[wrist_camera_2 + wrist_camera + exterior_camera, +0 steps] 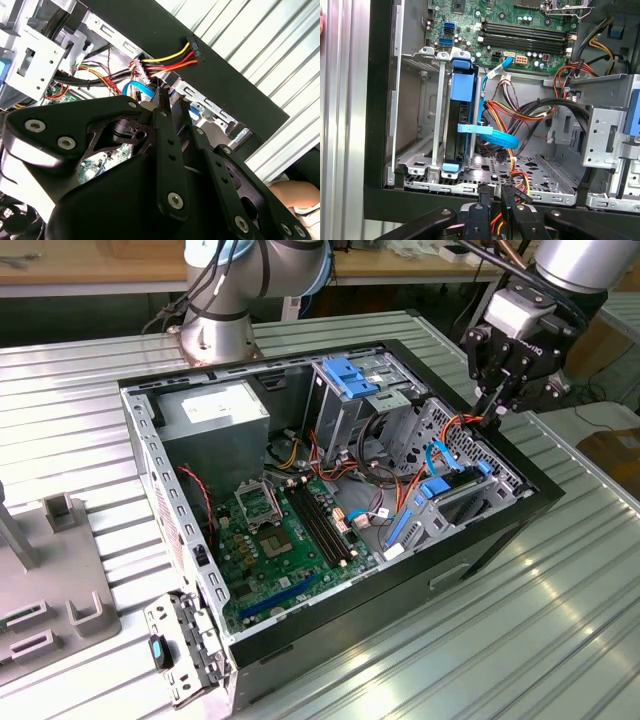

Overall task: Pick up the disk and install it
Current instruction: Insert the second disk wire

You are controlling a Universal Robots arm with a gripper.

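The disk (460,100) stands on edge in a slot of the metal drive cage (540,172) at one corner of the open computer case (330,625). Its dark body sits between bright blue carrier rails, with a blue tab at each end. In the exterior view it shows as a dark slab with blue trim (447,492) in the cage on the exterior view's right of the motherboard (290,540).

Judged from this, the picking up is done and the work is at the install step: the disk is in its bay, not in the end effector (494,192). The end effector hangs just over the case's rim beside the cage, its fingers drawn nearly together with nothing between them (a bundle of orange and yellow wires (520,177) lies just beyond the tips). In the exterior view it hovers (497,408) above that same corner, apart from the disk.

Whether the carrier is fully seated cannot be told. Any further pressing calls for a straight push along the slot and care around the light blue data cable (495,137), which crosses right beside the disk's rail.
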